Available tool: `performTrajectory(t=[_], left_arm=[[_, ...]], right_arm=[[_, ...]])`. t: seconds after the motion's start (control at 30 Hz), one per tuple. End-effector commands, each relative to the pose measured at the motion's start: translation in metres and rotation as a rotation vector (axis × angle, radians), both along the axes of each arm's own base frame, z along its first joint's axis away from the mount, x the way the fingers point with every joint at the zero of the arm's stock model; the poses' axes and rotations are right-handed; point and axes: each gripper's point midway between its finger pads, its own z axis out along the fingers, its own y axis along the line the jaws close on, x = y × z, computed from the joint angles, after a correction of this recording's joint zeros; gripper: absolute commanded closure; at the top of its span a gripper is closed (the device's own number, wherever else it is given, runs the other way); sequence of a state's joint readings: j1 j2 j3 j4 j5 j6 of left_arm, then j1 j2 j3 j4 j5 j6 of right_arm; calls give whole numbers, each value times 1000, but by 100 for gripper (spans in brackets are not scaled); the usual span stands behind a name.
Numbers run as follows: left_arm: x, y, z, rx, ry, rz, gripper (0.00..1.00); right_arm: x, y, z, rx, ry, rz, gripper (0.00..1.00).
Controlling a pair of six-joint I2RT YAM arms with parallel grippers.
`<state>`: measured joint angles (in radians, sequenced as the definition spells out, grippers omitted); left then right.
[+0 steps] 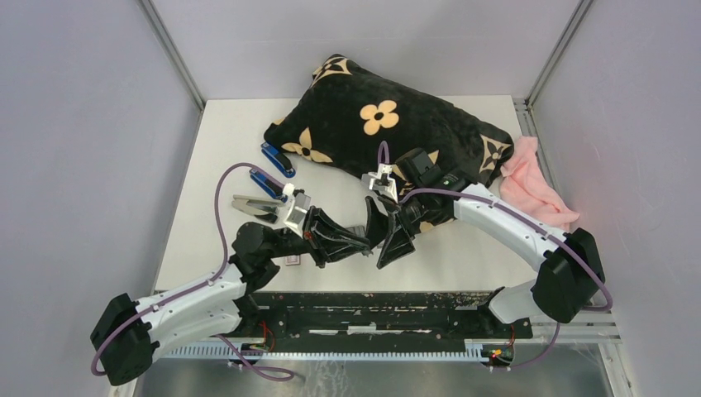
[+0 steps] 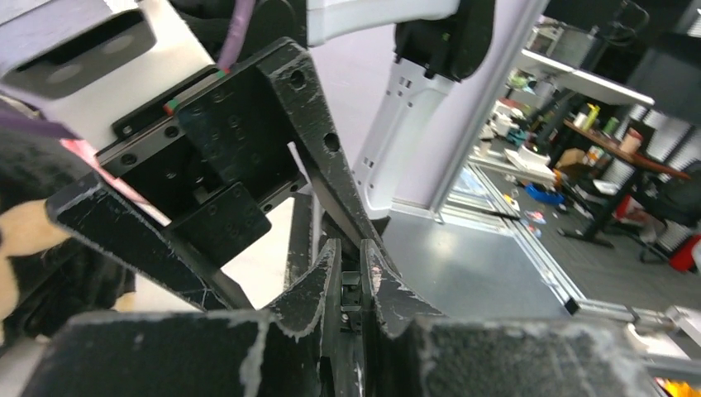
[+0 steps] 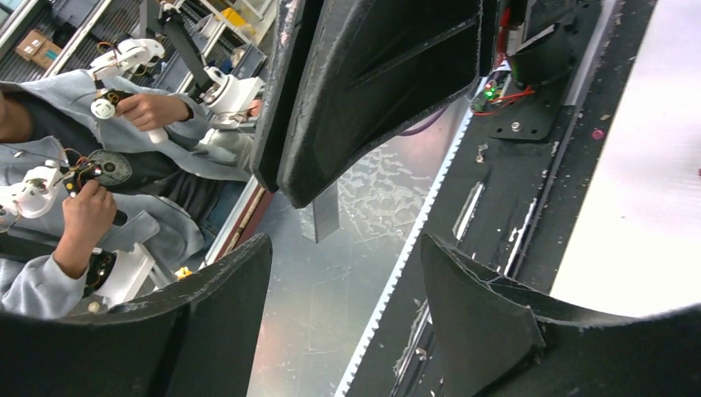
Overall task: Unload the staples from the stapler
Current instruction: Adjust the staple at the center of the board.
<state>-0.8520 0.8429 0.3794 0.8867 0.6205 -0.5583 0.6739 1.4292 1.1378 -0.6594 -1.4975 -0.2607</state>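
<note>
No lettering reads anywhere. The black cushion point(image 1: 388, 124) carries tan four-petal flowers and pointed stars. A round print on the operator's grey top point(image 3: 107, 165) is too blurred to read.

Left gripper point(image 2: 351, 256): fingers point(image 2: 318, 285) pressed together, only a narrow slit between the tips. A small dark-grey piece point(image 2: 351, 291) sits in that slit; can't tell what it is or whether it is gripped.

Right gripper point(image 3: 347, 273): fingers point(image 3: 223, 289) well apart, nothing between them but the left gripper's tips and a grey metal strip sticking out of them above the gap. From the left wrist, one right finger point(image 2: 331, 157) crosses just beyond the left tips.

Stapler point(image 1: 252, 203): swung open on the table, blue top raised over the grey metal base. It lies behind the left fingers, beside that wrist, well clear of the right fingers.

Staples: can't pick them out for certain in any view.

Second blue stapler point(image 1: 278, 160): farther back, at the cushion's edge.

Small pale item point(image 1: 291, 261): near the left forearm, too small to identify.

Pink cloth point(image 1: 533, 186): beyond the right arm, partly under the cushion.
</note>
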Motion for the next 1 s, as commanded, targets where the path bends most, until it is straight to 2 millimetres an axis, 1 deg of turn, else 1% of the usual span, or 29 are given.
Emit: performTrajectory(t=[0.0, 0.1, 0.3, 0.5, 0.57, 0.9, 0.97], left_arm=[[-22, 2, 32, -55, -171, -111, 90], [-29, 4, 34, -58, -210, -141, 90], [-35, 6, 32, -49, -255, -167, 91], [-36, 4, 31, -50, -295, -181, 91], [-36, 3, 31, -52, -308, -183, 91], [-39, 3, 28, -55, -350, -200, 90], [-40, 3, 28, -59, -354, -205, 91]], right_arm=[[-11, -1, 26, 70, -17, 54, 29], [-13, 0, 29, 59, -3, 61, 32], [-25, -1, 37, 69, -12, 91, 39], [-32, 2, 37, 59, 1, 117, 47], [-33, 3, 37, 55, 5, 123, 49], [-36, 5, 37, 39, 25, 136, 55], [-36, 6, 37, 38, 26, 138, 57]])
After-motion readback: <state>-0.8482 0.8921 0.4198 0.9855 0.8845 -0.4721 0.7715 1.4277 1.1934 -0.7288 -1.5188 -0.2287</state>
